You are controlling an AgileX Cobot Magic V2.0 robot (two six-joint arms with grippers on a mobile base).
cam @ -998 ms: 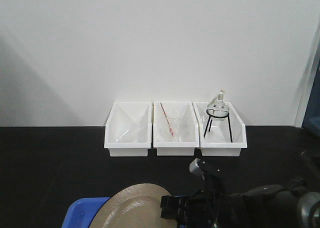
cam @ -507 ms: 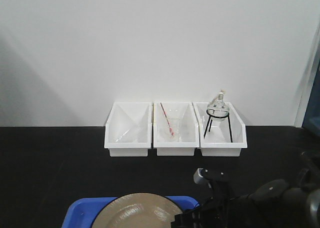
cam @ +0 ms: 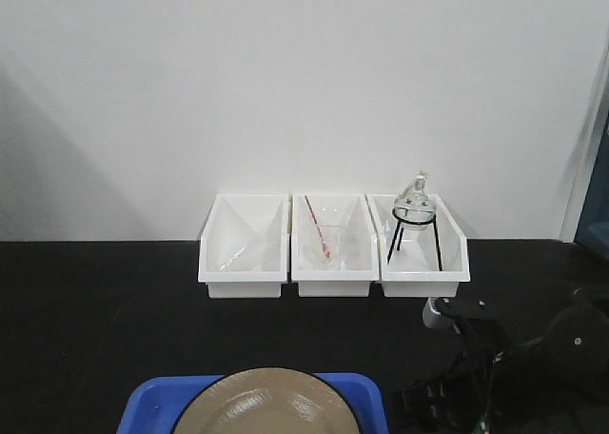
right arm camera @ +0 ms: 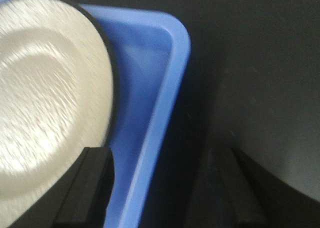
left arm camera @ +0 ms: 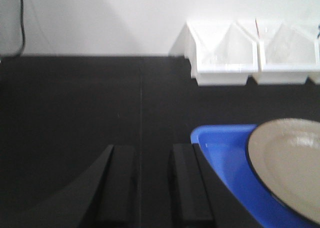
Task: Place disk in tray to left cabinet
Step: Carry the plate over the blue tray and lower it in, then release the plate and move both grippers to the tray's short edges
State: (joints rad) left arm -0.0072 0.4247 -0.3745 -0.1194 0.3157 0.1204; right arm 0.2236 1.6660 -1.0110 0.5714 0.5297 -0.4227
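Disk (cam: 266, 404): glossy, rigid, probably slippery, lying flat in tray (cam: 152, 401). Tray: stiff, light plastic, best pinched at its end lips. Right claw (right arm camera: 160, 155) spread either side of one lip; left claw (left arm camera: 150, 150) parted, empty.

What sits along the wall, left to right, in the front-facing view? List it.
Left white open-front plastic bin → middle white bin holding a clear glass beaker → right white bin holding a round glass flask on a black wire stand.

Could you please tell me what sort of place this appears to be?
Probably a chemistry lab: a black bench top carries white open-front plastic bins, one holding a round glass flask on a black wire stand.
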